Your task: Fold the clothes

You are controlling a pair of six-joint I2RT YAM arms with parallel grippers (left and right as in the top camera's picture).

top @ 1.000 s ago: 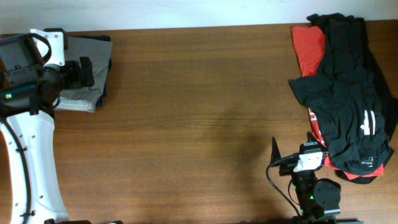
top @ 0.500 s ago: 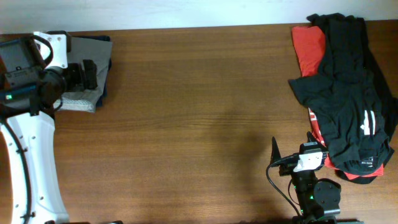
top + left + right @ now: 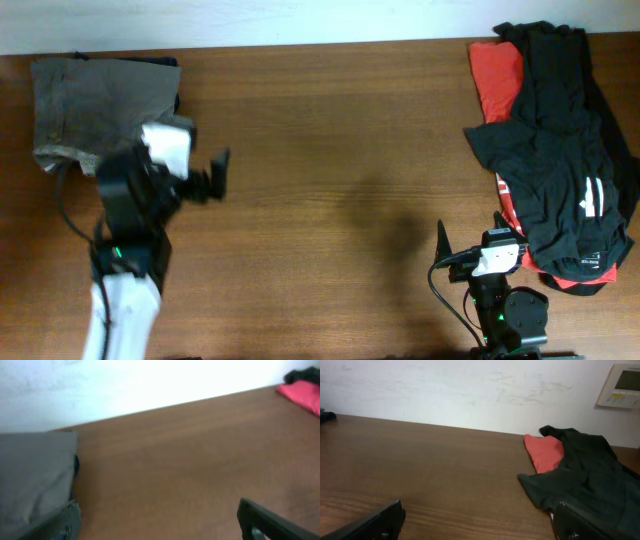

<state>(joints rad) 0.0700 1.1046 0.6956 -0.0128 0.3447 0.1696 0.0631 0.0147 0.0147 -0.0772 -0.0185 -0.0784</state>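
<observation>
A folded grey garment [image 3: 95, 110] lies at the table's back left corner, with a dark edge of another garment [image 3: 177, 100] showing beneath its right side. My left gripper [image 3: 190, 165] stands open just in front and to the right of it, holding nothing; in the left wrist view the grey fold [image 3: 32, 480] is at the left and only bare wood lies between the fingers of that gripper [image 3: 160, 530]. A black garment with white marks [image 3: 560, 150] lies crumpled over a red one [image 3: 497, 75] at the right. My right gripper [image 3: 483, 245] is open and empty, beside that pile's near left edge [image 3: 580, 485].
The wooden table [image 3: 340, 150] runs between the two cloth piles. A white wall [image 3: 470, 390] stands behind the table's back edge, with a small wall panel [image 3: 622, 385] at the right. The right arm's base [image 3: 510, 315] sits at the front edge.
My left arm has swung off the grey garment, forward and to the right, leaving the fold uncovered. The right arm has not moved.
</observation>
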